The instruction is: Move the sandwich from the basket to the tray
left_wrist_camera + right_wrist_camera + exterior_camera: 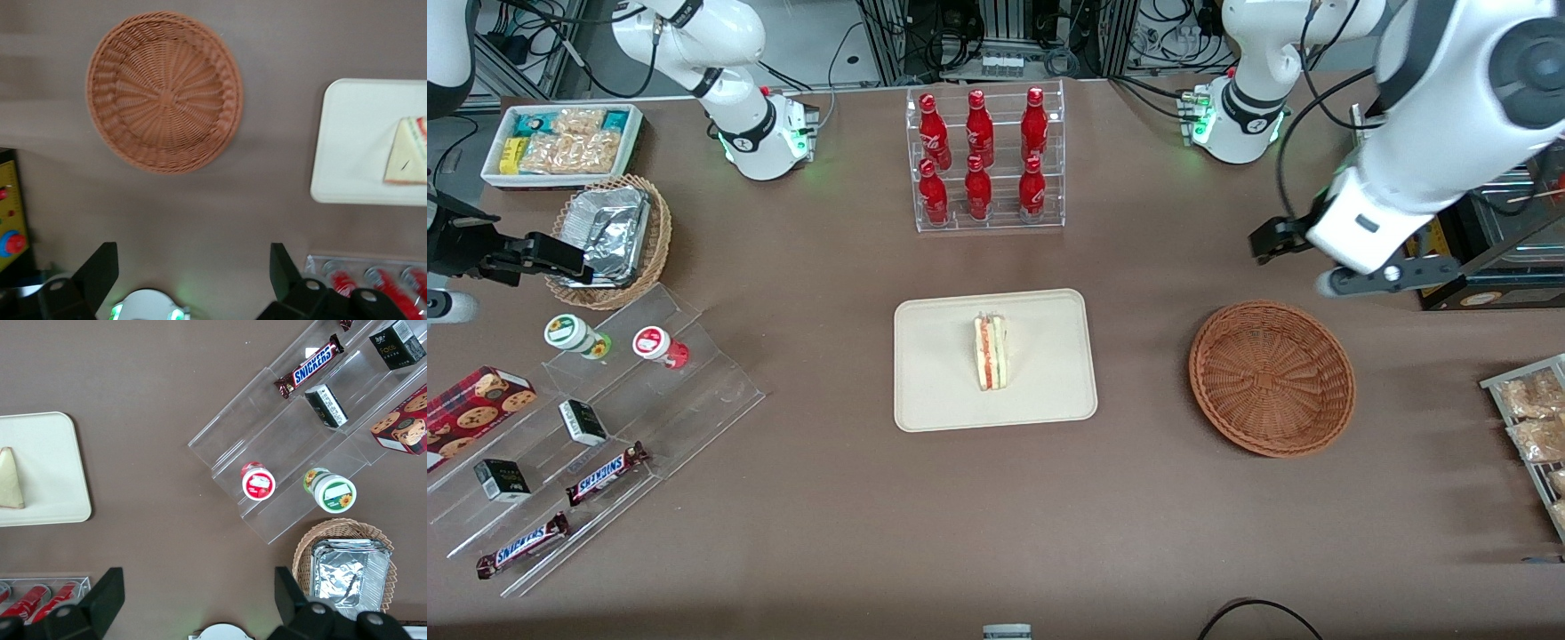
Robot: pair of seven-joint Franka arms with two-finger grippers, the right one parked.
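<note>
Sitting on the cream tray (943,391) is the sandwich (990,350), standing on edge with its red and green filling facing up; the left wrist view cuts off part of the wedge and some of the tray. Toward the working arm's end of the brown tabletop (827,498), the reddish-brown basket (1272,378) has nothing in it. Higher up and farther from the camera, the pincer (193,273) hangs over the tabletop with its fingers spread apart, holding nothing; only the dark tips show in the wrist view.
</note>
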